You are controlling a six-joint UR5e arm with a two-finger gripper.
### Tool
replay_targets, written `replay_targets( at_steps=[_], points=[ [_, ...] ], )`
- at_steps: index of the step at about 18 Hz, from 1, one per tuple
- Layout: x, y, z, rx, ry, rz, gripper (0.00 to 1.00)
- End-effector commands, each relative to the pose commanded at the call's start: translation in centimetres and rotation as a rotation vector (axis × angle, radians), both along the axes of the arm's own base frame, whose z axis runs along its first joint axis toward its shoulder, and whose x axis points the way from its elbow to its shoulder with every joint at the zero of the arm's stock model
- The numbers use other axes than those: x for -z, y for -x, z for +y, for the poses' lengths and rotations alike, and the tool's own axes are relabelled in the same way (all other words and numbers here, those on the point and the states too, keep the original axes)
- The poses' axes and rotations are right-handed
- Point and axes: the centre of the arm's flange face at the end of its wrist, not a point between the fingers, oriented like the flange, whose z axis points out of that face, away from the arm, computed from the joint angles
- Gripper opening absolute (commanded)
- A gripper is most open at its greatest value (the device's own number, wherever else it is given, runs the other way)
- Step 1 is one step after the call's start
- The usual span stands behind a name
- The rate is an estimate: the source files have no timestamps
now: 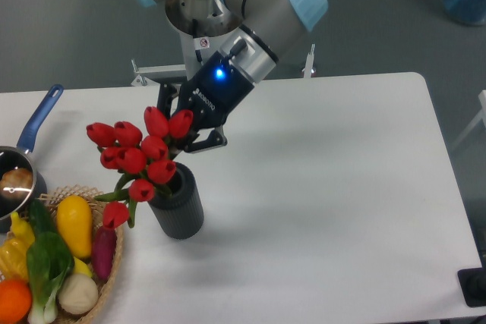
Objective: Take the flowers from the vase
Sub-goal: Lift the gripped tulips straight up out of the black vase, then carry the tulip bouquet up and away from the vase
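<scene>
The flowers (135, 157), a bunch of red tulip buds with green stems, hang tilted to the left above the vase (179, 206). My gripper (181, 136) is shut on the bunch near its top right, fingers partly hidden behind the buds. The dark grey ribbed vase stands upright on the white table, its mouth partly covered by the lower buds and stems. Whether the stem ends are still inside the mouth I cannot tell.
A wicker basket (114, 263) with colourful vegetables sits at the front left corner, just left of the vase. A blue-handled steel saucepan (23, 165) lies at the left edge. The robot's base (190, 28) stands behind the table.
</scene>
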Motion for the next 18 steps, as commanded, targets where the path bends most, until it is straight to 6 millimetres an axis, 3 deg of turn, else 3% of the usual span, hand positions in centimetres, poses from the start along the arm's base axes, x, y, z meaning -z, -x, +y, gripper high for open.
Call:
replay_targets(
  at_steps=[5, 9, 11, 14, 18],
  points=[
    [-3.8, 1.1, -1.8, -0.051, -0.048, -0.015, 0.06],
    [-9.0, 1.5, -3.6, -0.084, -0.123, -0.037, 0.06],
    [-10.6, 2.4, -4.8, -0.116, -0.139, -0.043, 0.06],
    [-10.9, 4.6, -6.7, -0.170, -0.143, -0.011, 0.06],
    [-9.4, 7.0, -8.1, -0.243, -0.068, 0.094, 0.06]
  ],
)
